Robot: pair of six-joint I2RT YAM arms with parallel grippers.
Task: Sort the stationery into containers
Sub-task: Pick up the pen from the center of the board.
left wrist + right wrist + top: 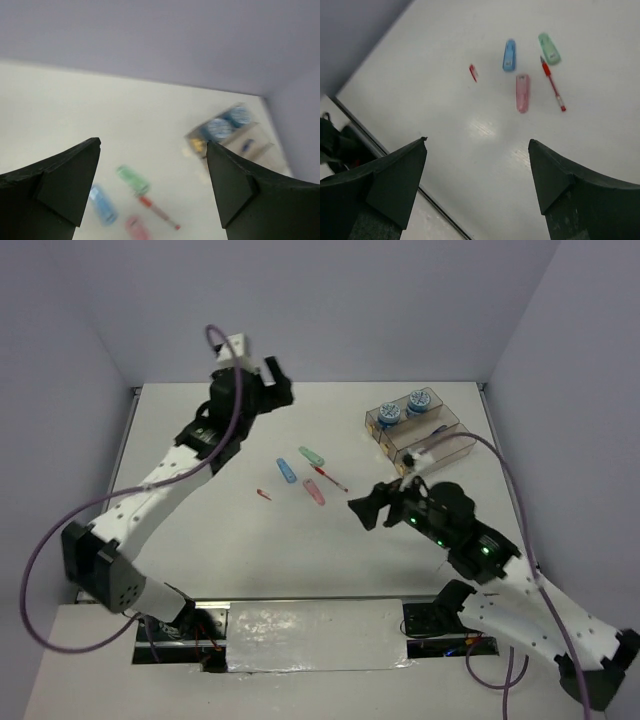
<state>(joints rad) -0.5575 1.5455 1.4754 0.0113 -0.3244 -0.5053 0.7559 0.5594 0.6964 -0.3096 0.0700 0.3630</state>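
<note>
On the white table lie a green piece (312, 455), a blue piece (286, 471), a pink piece (314, 491), a red pen (329, 478) and a tiny red bit (263, 494). The containers (445, 450) stand at the far right; the far bin holds two tape rolls (389, 414) (418, 400). My left gripper (275, 385) is open and empty, raised over the far table, left of the bins. My right gripper (362, 508) is open and empty, just right of the pink piece. The right wrist view shows the blue piece (509, 54), green piece (549, 48), pink piece (522, 92) and red pen (553, 84).
The left wrist view is blurred; it shows the green piece (133, 180), red pen (159, 212) and the bins (260, 150) with a blue pen (246, 146) in one. Purple walls close the table on three sides. A metal rail (310, 600) runs along the near edge.
</note>
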